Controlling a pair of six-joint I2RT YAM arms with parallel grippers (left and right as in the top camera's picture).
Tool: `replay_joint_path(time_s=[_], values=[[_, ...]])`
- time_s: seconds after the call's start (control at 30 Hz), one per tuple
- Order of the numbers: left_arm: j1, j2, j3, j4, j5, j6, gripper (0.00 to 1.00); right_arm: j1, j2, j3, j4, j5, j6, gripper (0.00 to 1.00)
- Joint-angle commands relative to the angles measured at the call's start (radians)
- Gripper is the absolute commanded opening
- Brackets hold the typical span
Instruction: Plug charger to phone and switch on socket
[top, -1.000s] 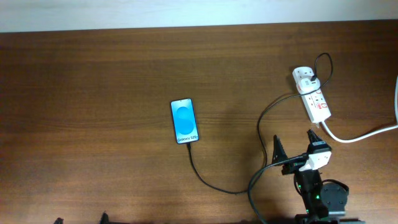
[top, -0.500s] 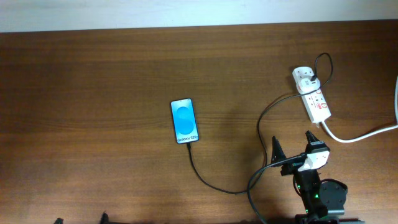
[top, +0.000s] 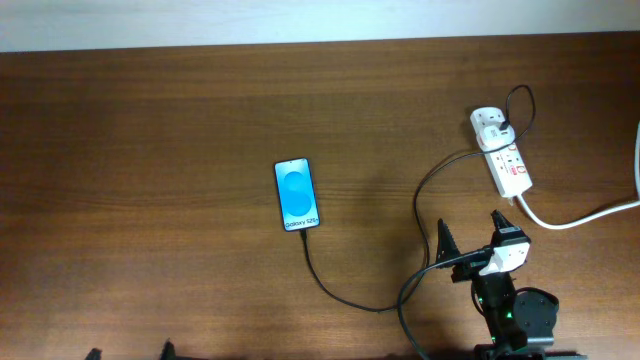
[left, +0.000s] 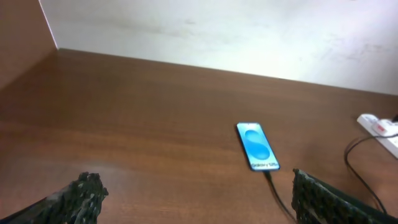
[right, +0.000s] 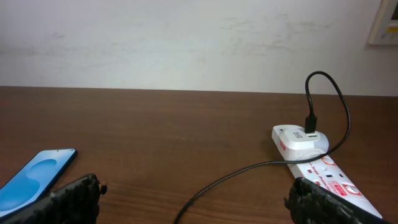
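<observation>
The phone (top: 297, 195) lies face up mid-table, its blue screen lit; it also shows in the left wrist view (left: 257, 146) and the right wrist view (right: 34, 177). The charger's black cable (top: 340, 290) meets the phone's lower edge, loops right and runs up to the white adapter (top: 490, 127) seated in the socket (top: 510, 168). The right wrist view shows the adapter (right: 300, 140) and the socket (right: 336, 180). My right gripper (top: 472, 226) is open and empty just below the socket, above the cable (right: 249, 171). My left gripper (left: 196, 199) is open and empty, near the front edge.
The socket's thick white cord (top: 580, 217) runs off the right edge. The white wall (top: 300, 20) borders the far side of the brown table (top: 150, 150). The cable loop lies between the phone and my right arm.
</observation>
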Motion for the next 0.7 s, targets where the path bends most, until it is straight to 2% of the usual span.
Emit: replay_joint_path(time_s=[0.0,0.17,0.3,0.37,0.57,0.67], values=[[-0.003,-0.002,-0.065,0.058,-0.023,0.015,0.99,0.010,-0.008,-0.007,-0.004,0.009,-0.007,0.98],[-0.003,-0.002,-0.217,0.178,-0.007,0.015,0.99,0.010,-0.008,-0.007,-0.004,0.009,-0.007,0.98],[-0.004,-0.002,-0.394,0.676,0.046,0.015,0.99,0.010,-0.008,-0.007,-0.004,0.009,-0.007,0.98],[-0.003,-0.002,-0.597,0.853,0.119,0.015,0.99,0.010,-0.008,-0.007,-0.004,0.009,-0.007,0.98],[-0.003,-0.003,-0.956,1.114,0.137,0.015,0.99,0.010,-0.008,-0.007,-0.004,0.009,-0.007,0.98],[-0.003,-0.003,-1.042,1.149,0.140,0.015,0.99,0.010,-0.008,-0.007,-0.004,0.009,-0.007,0.98]])
